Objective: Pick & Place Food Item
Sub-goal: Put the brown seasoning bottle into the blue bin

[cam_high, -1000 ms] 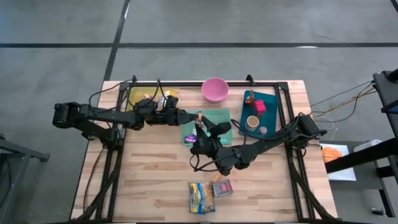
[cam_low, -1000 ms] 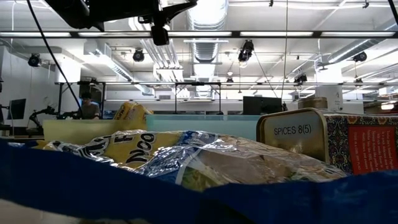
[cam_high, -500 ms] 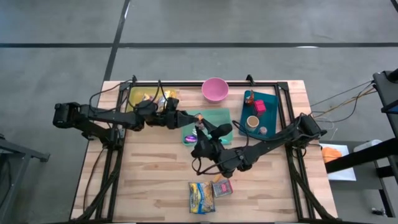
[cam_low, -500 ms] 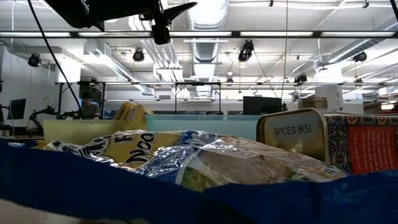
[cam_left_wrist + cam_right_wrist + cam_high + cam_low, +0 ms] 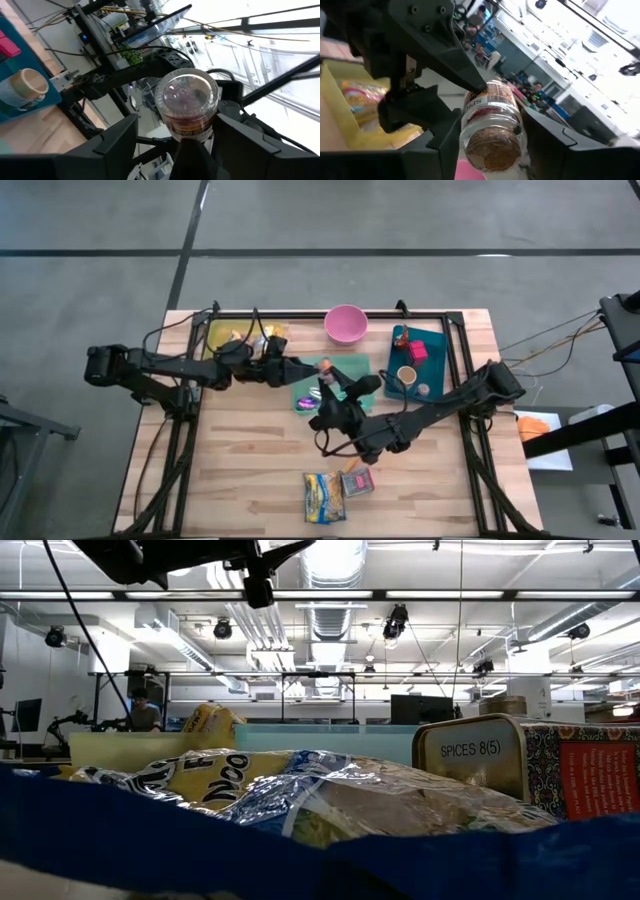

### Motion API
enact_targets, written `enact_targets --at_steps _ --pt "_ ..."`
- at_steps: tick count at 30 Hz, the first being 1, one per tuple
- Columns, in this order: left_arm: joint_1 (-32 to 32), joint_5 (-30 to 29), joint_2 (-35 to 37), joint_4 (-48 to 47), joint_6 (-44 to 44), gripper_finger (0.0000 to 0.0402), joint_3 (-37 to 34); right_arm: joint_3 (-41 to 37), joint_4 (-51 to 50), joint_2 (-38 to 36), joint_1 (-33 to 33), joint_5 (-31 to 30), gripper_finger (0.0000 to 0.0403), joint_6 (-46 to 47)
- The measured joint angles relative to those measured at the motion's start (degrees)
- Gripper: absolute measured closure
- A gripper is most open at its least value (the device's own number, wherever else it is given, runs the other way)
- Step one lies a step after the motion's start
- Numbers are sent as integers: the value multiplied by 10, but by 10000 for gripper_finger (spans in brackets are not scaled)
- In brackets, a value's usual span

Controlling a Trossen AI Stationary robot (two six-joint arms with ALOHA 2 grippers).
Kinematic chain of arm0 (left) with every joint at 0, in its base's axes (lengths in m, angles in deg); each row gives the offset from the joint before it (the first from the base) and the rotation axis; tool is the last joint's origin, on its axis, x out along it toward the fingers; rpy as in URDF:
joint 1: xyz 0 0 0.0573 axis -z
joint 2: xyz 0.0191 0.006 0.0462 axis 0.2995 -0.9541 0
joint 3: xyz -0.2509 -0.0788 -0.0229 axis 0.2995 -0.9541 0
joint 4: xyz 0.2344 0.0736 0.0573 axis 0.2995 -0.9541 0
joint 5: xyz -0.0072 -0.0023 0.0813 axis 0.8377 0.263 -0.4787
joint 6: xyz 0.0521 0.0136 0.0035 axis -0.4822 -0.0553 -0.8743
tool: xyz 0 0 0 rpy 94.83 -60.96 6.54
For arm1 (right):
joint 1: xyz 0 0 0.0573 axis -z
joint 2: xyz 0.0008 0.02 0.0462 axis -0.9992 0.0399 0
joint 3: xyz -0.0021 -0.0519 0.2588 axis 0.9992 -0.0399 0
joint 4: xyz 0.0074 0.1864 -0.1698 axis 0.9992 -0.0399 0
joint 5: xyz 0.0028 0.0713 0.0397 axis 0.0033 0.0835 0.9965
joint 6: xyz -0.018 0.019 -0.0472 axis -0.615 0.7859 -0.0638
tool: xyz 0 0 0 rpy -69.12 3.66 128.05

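A small glass spice jar (image 5: 323, 367), brown spice inside and a clear lid (image 5: 186, 96), hangs in the air over the green board (image 5: 345, 370) at the table's middle. My right gripper (image 5: 492, 115) is shut on it, reaching in from the right. My left gripper (image 5: 177, 117) reaches in from the left and is open. Its fingers (image 5: 117, 142) stand on either side of the jar's lid end with a gap on each side. In the high view the two grippers meet at the jar, my left gripper (image 5: 306, 367) just left of my right gripper (image 5: 330, 383). My right gripper pinches the jar's glass body (image 5: 470, 117) between its two fingers, close to the jar's bottom end (image 5: 492, 150), which faces my wrist. The fingers come roughly level from the table's near right. The jar is lifted clear, lying about level, lid toward my left arm.
A pink bowl (image 5: 345, 323) stands at the far edge. To the right is a teal tray (image 5: 432, 345) with a cup and small items, to the far left a yellow tray (image 5: 218, 330) with snack packets. A noodle bag (image 5: 322, 495) and spice tin (image 5: 357, 480) lie near the front edge.
My right gripper has risen a little and drifted toward the table's far edge with the jar, rolling slightly. The jar stays clear of the board. My left arm has kept its place.
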Motion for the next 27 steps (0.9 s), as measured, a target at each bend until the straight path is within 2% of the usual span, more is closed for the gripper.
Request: enact_targets --at_steps 3,5,7,10,12,16,19,23,27 --pt "-9 18 3 4 -6 139 0 0 -9 -9 -2 23 232 18" --pt "-16 27 7 1 -14 139 0 0 -52 -19 -2 35 232 53" --pt "-22 37 11 -1 -18 139 0 0 -139 -36 -2 69 232 136" --pt "-30 41 18 -5 -22 139 -1 1 -309 -73 6 176 232 337" --pt "-34 39 19 -13 -24 139 -1 1 -400 -89 14 212 232 444" --pt "-43 46 20 -36 -37 139 -1 0 -459 -108 20 259 232 523" --pt "-55 48 21 -69 -64 139 -1 0 -519 -128 24 265 232 574" --pt "-68 49 32 -142 -102 139 0 0 -655 -163 54 341 232 721" --pt "-72 50 45 -244 -145 139 2 0 -785 -190 91 381 233 831"
